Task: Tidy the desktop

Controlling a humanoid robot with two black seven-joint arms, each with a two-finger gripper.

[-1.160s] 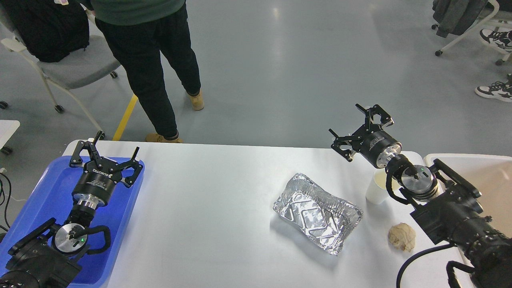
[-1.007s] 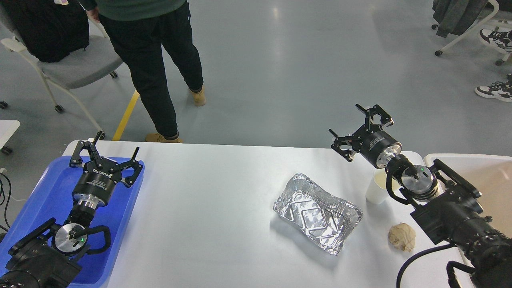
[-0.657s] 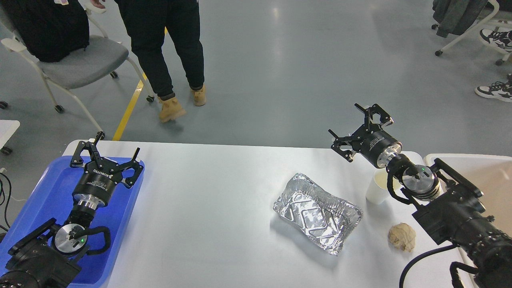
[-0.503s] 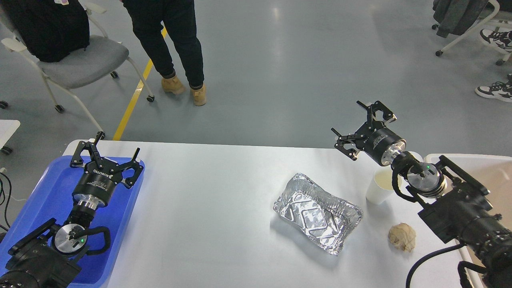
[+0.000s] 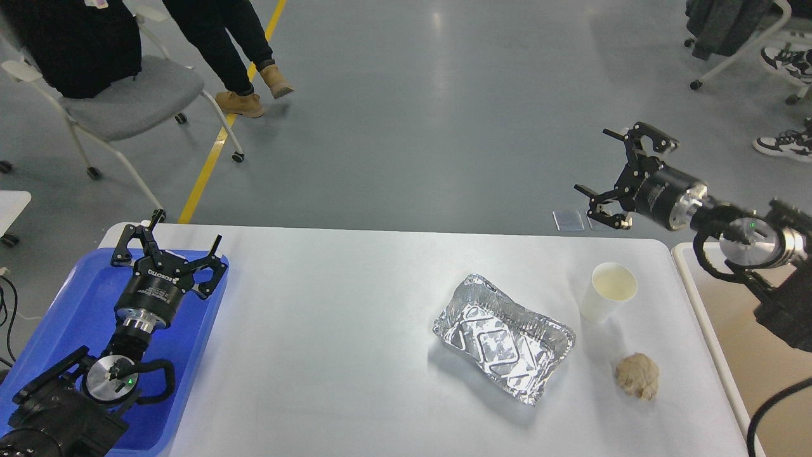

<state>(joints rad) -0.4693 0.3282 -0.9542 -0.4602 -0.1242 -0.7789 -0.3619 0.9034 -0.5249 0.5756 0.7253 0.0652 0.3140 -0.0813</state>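
Observation:
The white desktop [image 5: 330, 330] carries an empty foil tray [image 5: 504, 337], a white paper cup [image 5: 608, 292] to its right and a crumpled beige paper ball [image 5: 637, 376] near the front right. My right gripper [image 5: 614, 171] is open and empty, raised beyond the desk's far right corner, up and right of the cup. My left gripper [image 5: 166, 242] is open and empty over the far end of the blue tray [image 5: 57, 317] at the desk's left.
A beige bin with a white rim [image 5: 736, 330] stands against the desk's right edge. A grey chair [image 5: 120, 95] stands on the floor behind the desk at the left, and a person's legs [image 5: 216, 38] are near it.

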